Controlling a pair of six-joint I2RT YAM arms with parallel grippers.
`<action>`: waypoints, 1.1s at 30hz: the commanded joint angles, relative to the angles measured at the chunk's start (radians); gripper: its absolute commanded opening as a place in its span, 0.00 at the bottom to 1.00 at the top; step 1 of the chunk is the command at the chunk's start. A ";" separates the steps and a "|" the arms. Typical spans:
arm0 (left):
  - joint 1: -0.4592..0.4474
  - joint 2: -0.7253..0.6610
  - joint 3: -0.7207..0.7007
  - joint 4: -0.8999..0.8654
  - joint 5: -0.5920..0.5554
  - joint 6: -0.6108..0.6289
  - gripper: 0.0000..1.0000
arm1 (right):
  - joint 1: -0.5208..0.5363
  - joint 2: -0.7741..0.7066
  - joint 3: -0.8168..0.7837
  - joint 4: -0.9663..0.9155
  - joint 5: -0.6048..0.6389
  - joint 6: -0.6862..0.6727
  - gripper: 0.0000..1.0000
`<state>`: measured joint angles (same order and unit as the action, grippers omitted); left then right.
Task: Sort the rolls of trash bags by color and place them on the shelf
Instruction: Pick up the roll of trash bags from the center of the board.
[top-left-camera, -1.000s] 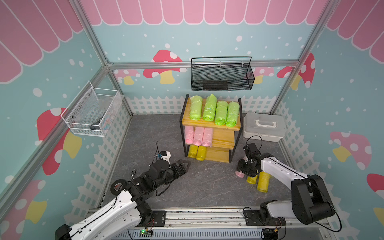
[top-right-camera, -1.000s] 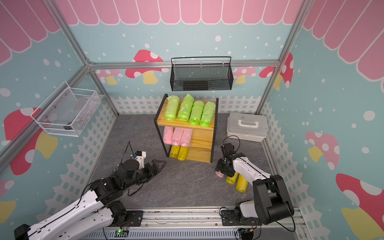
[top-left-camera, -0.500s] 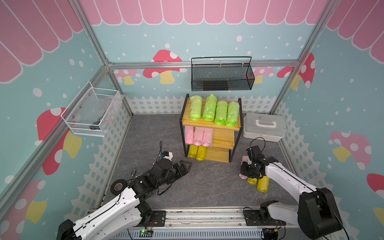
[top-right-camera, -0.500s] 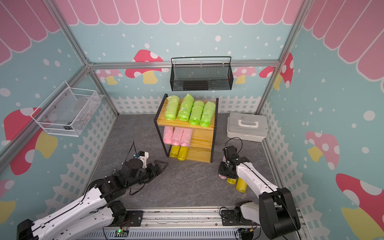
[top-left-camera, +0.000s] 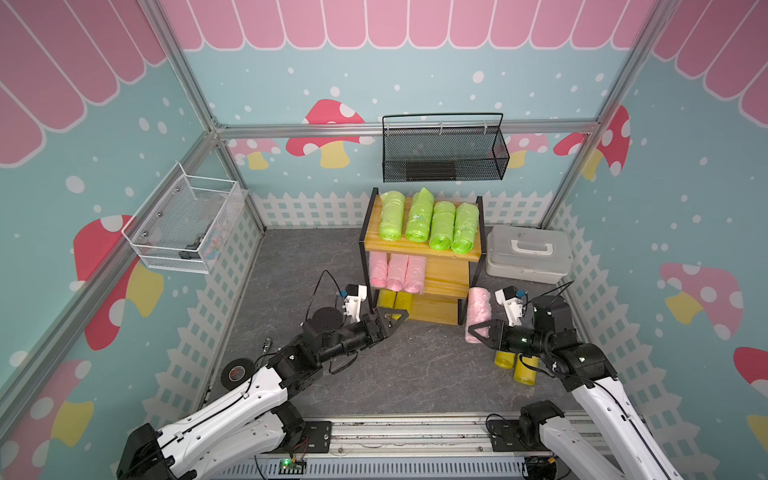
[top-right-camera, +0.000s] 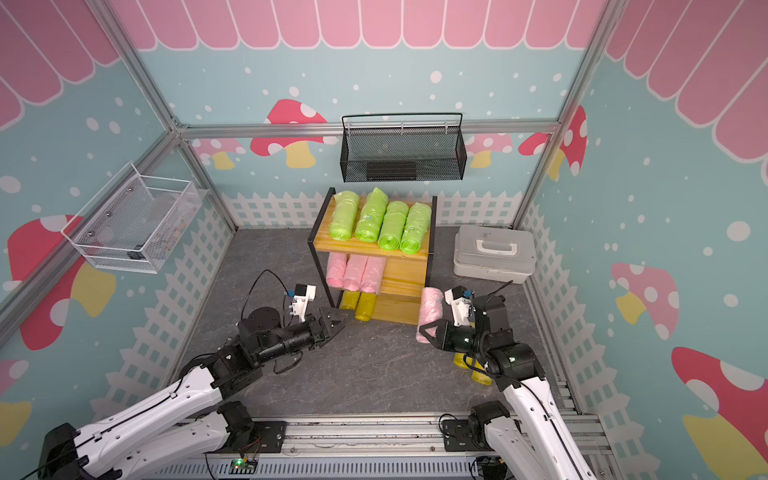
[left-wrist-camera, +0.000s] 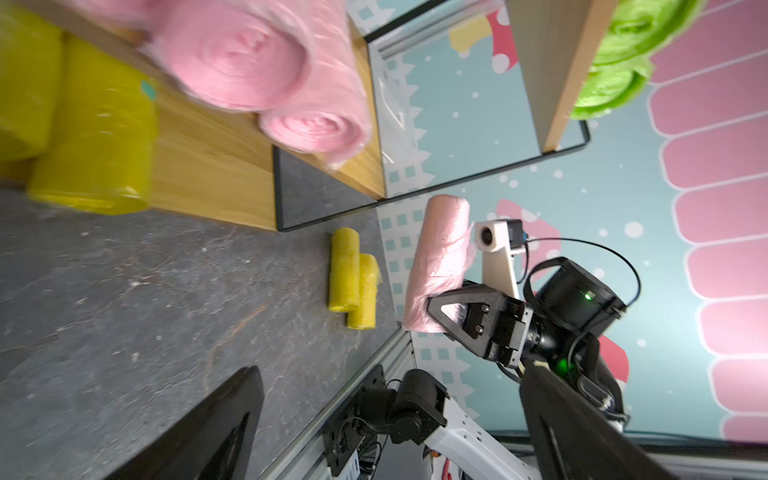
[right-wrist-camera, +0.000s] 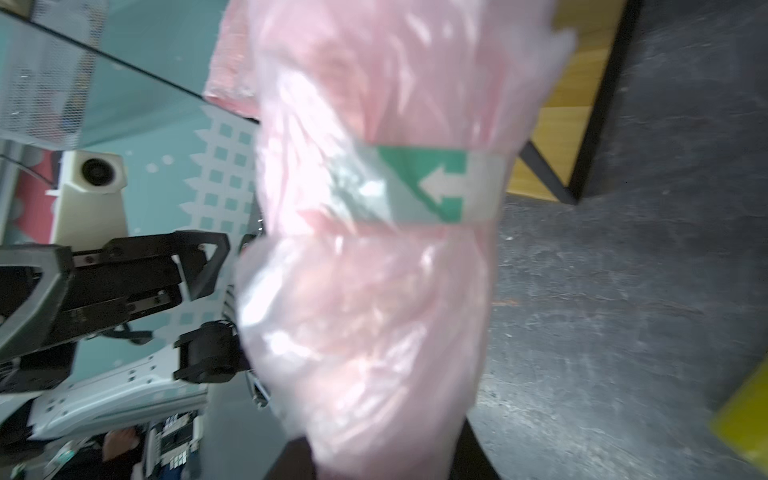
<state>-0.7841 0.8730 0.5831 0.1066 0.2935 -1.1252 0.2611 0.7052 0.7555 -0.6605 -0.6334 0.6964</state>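
Pink roll (top-left-camera: 478, 303) clenched in our right pincer (top-left-camera: 478, 332) — left pincer (top-left-camera: 390, 320) gapes empty. Next, we pass it to the left pincer.

Right hand (top-left-camera: 478, 330) gripping pink roll (top-left-camera: 478, 301), left hand (top-left-camera: 395, 320) spread, near shelf (top-left-camera: 415, 248)

right pincer (top-left-camera: 476, 331) clamped, pink roll (top-left-camera: 479, 305) lifted

Shelf (top-left-camera: 446, 276) stood at 12 o'clock on the floor. Top tier: four green rolls (top-left-camera: 441, 224) side by side. Middle tier: three pink rolls (top-left-camera: 397, 272), packed at the 9 o'clock end. Bottom tier: two yellow rolls (top-left-camera: 395, 299), same end. Fourth pink roll (top-left-camera: 478, 307) was clamped in the right end effector (top-left-camera: 478, 332) at the shelf's 4 o'clock. Two loose yellow rolls (top-left-camera: 524, 372) lay touching on the floor at its 5 o'clock.
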 joint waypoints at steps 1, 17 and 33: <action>-0.028 0.014 0.002 0.187 0.097 0.011 0.99 | 0.043 -0.023 0.087 0.090 -0.192 0.056 0.00; -0.134 0.132 0.080 0.405 0.154 0.070 0.99 | 0.364 0.062 0.175 0.219 -0.184 0.163 0.00; -0.149 0.153 0.097 0.415 0.148 0.086 0.93 | 0.452 0.128 0.152 0.277 -0.188 0.185 0.00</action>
<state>-0.9306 1.0138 0.6449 0.5060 0.4442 -1.0588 0.6926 0.8291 0.8936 -0.4339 -0.8051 0.8772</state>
